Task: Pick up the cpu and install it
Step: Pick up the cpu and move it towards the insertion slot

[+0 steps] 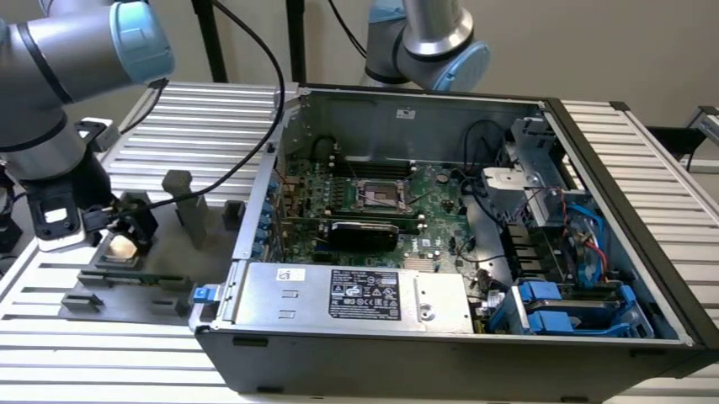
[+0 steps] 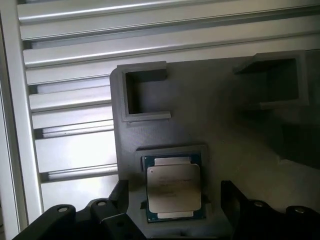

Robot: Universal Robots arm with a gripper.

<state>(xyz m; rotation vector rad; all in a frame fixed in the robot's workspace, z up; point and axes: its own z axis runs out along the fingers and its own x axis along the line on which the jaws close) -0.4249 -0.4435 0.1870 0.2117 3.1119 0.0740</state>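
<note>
Plain beige wall [image 1: 595, 50] across the back, evenly lit, no hard shadows. Out front there's a table [image 1: 191, 118] of ribbed silver slats, catching a soft glare. Two black poles [image 1: 209, 34] rise behind it, possibly a stand.

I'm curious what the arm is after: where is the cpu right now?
The cpu lies in a recess of the grey holder plate, at the exterior view's left beside the computer case, with the open pincer right over it.

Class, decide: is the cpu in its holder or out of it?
In. The cpu lies flat in the square recess of the grey fixture, with the open gripper straddling it.
</note>
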